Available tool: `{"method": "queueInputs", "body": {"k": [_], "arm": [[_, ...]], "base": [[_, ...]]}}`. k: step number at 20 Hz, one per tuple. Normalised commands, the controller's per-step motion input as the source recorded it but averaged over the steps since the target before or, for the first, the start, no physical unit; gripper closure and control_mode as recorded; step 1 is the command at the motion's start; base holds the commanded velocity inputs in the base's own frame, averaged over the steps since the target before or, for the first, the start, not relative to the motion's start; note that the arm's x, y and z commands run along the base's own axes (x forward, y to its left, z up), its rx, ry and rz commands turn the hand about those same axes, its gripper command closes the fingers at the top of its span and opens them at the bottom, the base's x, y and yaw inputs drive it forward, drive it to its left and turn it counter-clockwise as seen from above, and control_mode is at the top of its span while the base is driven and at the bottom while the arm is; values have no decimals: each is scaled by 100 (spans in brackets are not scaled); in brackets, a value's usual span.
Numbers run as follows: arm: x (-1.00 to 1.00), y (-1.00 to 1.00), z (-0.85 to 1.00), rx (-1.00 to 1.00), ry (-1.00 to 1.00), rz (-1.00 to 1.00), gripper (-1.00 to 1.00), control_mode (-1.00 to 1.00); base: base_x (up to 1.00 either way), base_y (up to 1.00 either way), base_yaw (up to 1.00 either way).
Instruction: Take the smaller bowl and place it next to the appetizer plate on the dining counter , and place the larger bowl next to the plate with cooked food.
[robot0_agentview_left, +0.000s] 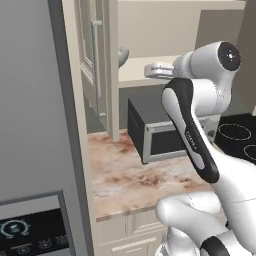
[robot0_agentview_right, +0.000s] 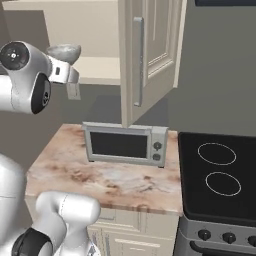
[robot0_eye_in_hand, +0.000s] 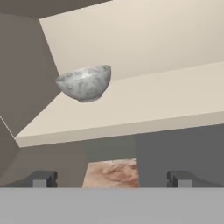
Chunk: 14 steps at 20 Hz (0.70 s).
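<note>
The smaller bowl (robot0_eye_in_hand: 83, 83), mottled grey-white with a plain rim, stands upright on the cream shelf (robot0_eye_in_hand: 144, 105) of an open wall cabinet. In the base views it peeks out at the shelf's edge (robot0_agentview_left: 122, 54) (robot0_agentview_right: 64, 51). My gripper (robot0_eye_in_hand: 111, 179) is open, its two dark fingertips (robot0_eye_in_hand: 43, 179) spread wide with nothing between them. It hovers in front of the shelf, a little below the bowl and apart from it. The white hand (robot0_agentview_left: 160, 69) reaches toward the cabinet. The larger bowl, both plates and the dining counter are out of view.
The open cabinet door (robot0_agentview_right: 145, 55) hangs to the right of the shelf. Below it a silver microwave (robot0_agentview_right: 125, 145) sits on a marble kitchen counter (robot0_agentview_left: 130, 180). A black cooktop (robot0_agentview_right: 220, 170) lies to the right and a grey fridge (robot0_agentview_left: 35, 125) stands at the left.
</note>
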Motion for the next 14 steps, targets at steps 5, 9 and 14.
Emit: {"method": "queueInputs", "body": {"k": [5, 9, 14], "arm": [[51, 0, 41, 16, -3, -2, -100, -100], [82, 0, 1, 18, 0, 0, -100, -100], [87, 23, -4, 12, 3, 0, -100, -100]], "base": [[0, 0, 0], [0, 0, 0], [0, 0, 0]]}}
